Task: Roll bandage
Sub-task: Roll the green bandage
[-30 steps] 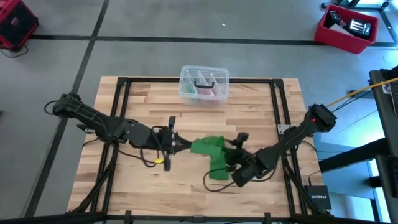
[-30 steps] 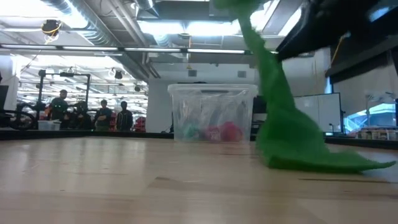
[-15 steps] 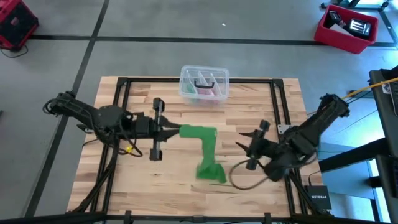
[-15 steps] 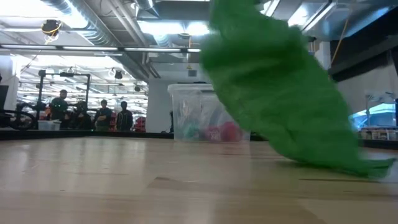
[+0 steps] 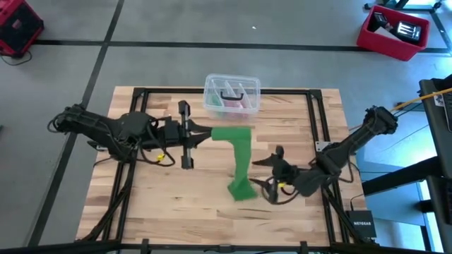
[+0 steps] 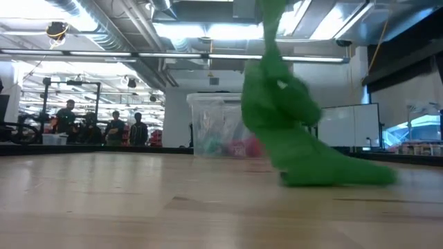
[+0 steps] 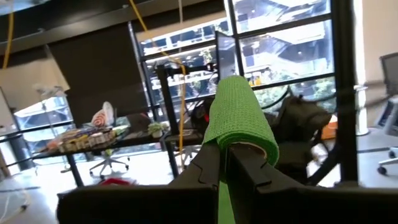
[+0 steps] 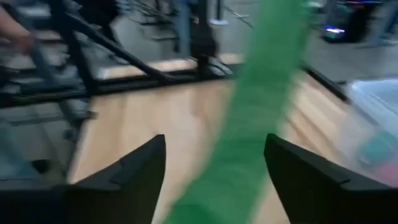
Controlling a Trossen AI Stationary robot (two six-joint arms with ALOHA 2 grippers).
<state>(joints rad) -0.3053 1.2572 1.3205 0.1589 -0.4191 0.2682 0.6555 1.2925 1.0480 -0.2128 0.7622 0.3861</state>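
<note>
I see the left claw (image 5: 206, 133) clenched on the bright green elastic fabric bandage (image 5: 240, 159), right claw (image 5: 263, 173) released beside its draped end on the wooden tabletop (image 5: 183, 197).

green bandage (image 5: 239, 156), left end effector (image 5: 206, 133) gripping

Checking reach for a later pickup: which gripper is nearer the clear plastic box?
Left. The left gripper, shut on the bandage, sits just in front of the clear plastic box, toward its left. The right gripper is open, farther toward the table's front.
</note>
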